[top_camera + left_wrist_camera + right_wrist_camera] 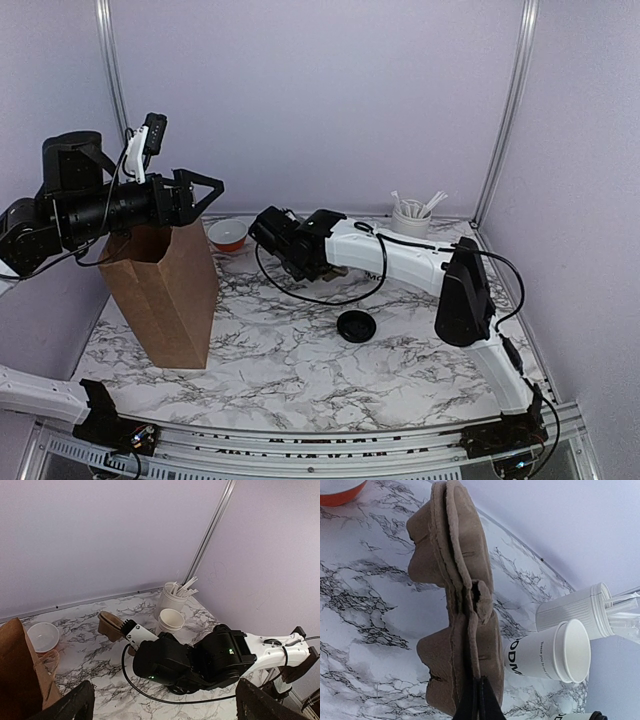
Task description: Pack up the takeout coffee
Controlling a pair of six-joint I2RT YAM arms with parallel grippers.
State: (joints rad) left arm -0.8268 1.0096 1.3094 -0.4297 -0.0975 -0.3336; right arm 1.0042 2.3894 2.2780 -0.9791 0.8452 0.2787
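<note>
Top view, marble surface (300, 370), read left to right.

- 9 o'clock: brown paper bag (165, 290), upright, mouth open.
- Above the bag mouth: left gripper (210, 197), raised off the surface, jaws spread wide, nothing between them.
- 11 o'clock, just behind the bag's far corner: small bowl (228, 235), orange outside, white inside.
- Centre to 12 o'clock: right arm (400, 258) lies low across the surface, reaching toward the bowl.
- Right gripper (479, 700): fingers pressed together, pinching the rim of the brown pulp cup carrier (455, 605). The carrier is held on edge.
- Centre, toward 5 o'clock of the carrier: black lid (356, 326), flat on the surface, alone, just in front of the right arm.
- 1 o'clock corner: ribbed white stirrer cup (412, 215), stirrers sticking out of the top.
- Paper cup (171, 620): upright, no lid on it, just beside the stirrer cup on its near side; dark lettering shows near its base in the right wrist view.
- The right arm stands between the paper cup and the lid and hides the cup from the top view.
- Cup and lid are well apart. Cup and bag are at opposite sides of the surface.
</note>
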